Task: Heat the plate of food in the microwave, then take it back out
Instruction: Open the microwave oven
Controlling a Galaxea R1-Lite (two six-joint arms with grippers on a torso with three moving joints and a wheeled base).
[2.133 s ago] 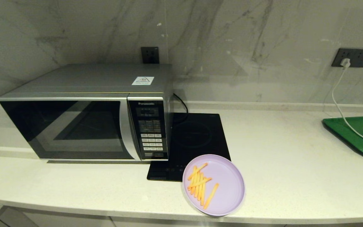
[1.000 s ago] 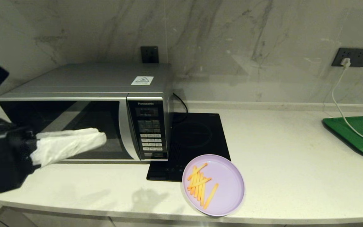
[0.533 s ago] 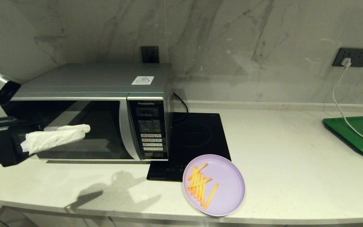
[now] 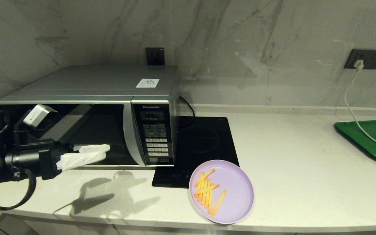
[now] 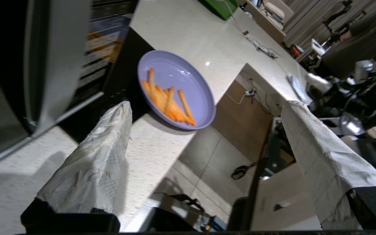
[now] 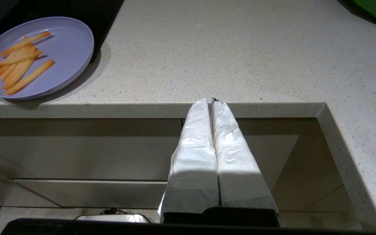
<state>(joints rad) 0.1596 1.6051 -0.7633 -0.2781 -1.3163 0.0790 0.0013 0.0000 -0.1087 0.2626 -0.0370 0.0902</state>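
Swung in from 9 o'clock since the earlier head views: left end effector, absent at first, now low in front of the microwave door, white-wrapped fingers pointing toward 3 o'clock at the door's lower right. Fingers also wider than a moment ago; plainly spread in the left wrist view, nothing between them. Tips close to the dark glass, contact not certain from either view.

Door closed. Plate unmoved, on the desk near its front edge at 5 o'clock from the microwave, overlapping the front corner of the hob; fries lying left of the plate's centre. Well apart from the left end effector.

Right end effector parked below the desk edge, fingers pressed together, empty.

Meaning for the task: very early, nothing heated, nothing yet inside. Probably an approach to open the door, with spread fingers ready to hook or grip its right edge near the keypad. Needs care not to press a key by accident or push the microwave back. Plate only reachable for loading once the door stands open.

Green tray at 3 o'clock with a white cable across it, not involved.
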